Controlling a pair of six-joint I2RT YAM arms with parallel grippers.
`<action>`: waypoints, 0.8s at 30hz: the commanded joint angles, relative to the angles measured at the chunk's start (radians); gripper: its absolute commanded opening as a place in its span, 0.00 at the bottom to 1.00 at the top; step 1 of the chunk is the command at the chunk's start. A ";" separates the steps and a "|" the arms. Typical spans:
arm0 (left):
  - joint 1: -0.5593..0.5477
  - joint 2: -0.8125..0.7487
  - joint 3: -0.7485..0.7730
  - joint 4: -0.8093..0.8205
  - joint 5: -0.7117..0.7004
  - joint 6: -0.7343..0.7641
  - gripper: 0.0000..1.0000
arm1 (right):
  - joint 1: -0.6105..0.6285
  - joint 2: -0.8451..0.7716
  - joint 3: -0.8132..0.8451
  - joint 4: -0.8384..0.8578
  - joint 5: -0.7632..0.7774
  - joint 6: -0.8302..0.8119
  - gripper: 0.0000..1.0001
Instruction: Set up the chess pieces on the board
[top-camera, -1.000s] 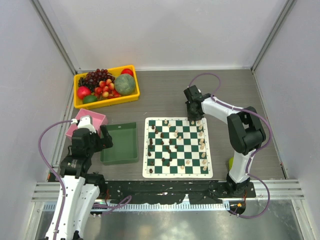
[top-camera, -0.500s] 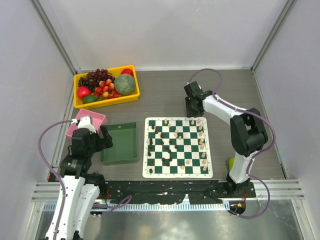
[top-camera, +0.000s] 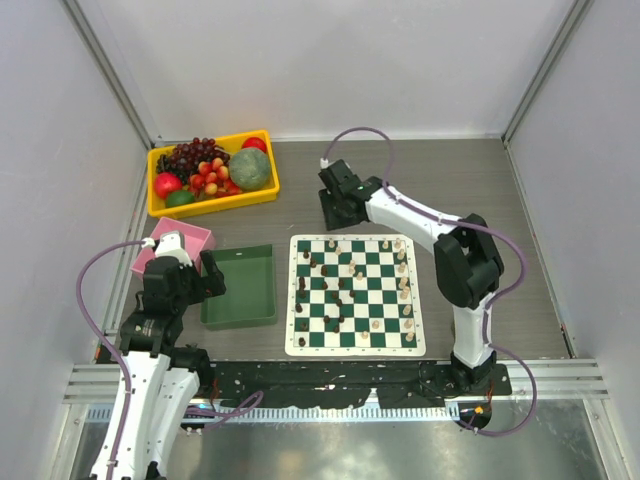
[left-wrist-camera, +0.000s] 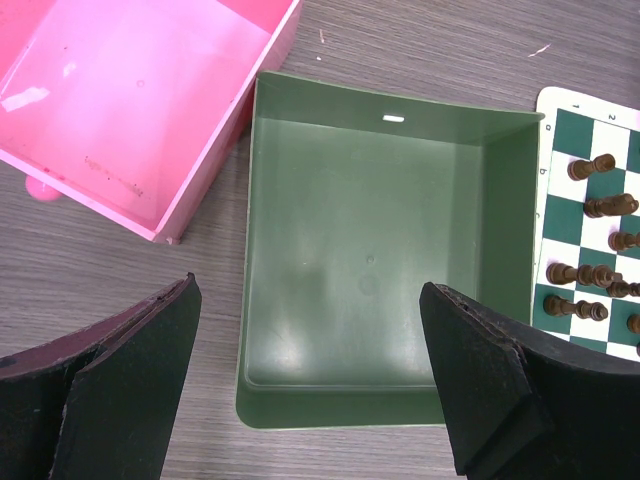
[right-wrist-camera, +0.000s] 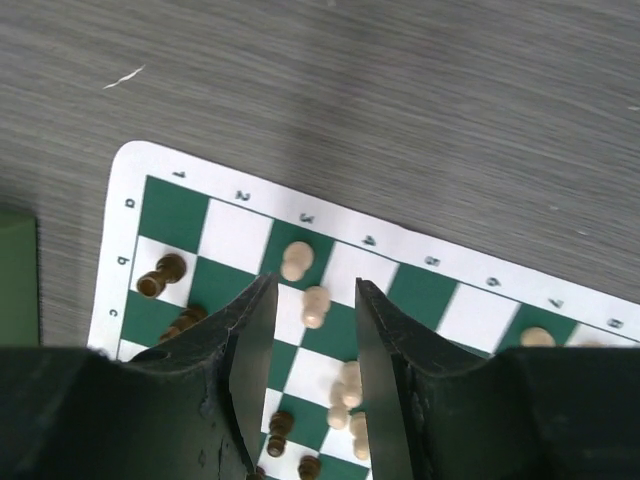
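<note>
Right wrist view: the right gripper (right-wrist-camera: 313, 292) hangs a little open and empty above the board (right-wrist-camera: 173, 213), low in the frame. The chess pieces (right-wrist-camera: 297, 260) there look tiny, light, hard and tippy; best pinch one by its thin middle. The left gripper (left-wrist-camera: 310, 300) gapes wide, empty.

The work area is a table (top-camera: 520, 180) with a grey wood-grain top, enclosed on 3 sides by plain white panels: a back wall (top-camera: 330, 60), a left wall (top-camera: 50, 150) and a right wall (top-camera: 595, 150). 2 grey metal posts (top-camera: 110, 70) run along the rear corners. An aluminium rail (top-camera: 570, 378) spans the near edge, with a shiny metal sheet (top-camera: 400, 445) below it. Lighting is soft and even; shadows are faint.
</note>
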 joint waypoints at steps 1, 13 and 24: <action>0.003 -0.014 0.032 0.022 0.010 -0.001 0.99 | 0.037 0.067 0.075 -0.012 -0.016 0.018 0.44; 0.003 -0.017 0.032 0.025 0.011 -0.001 0.99 | 0.058 0.143 0.111 -0.023 -0.031 0.018 0.43; 0.001 -0.016 0.032 0.025 0.016 0.001 0.99 | 0.069 0.160 0.107 -0.030 -0.027 0.017 0.39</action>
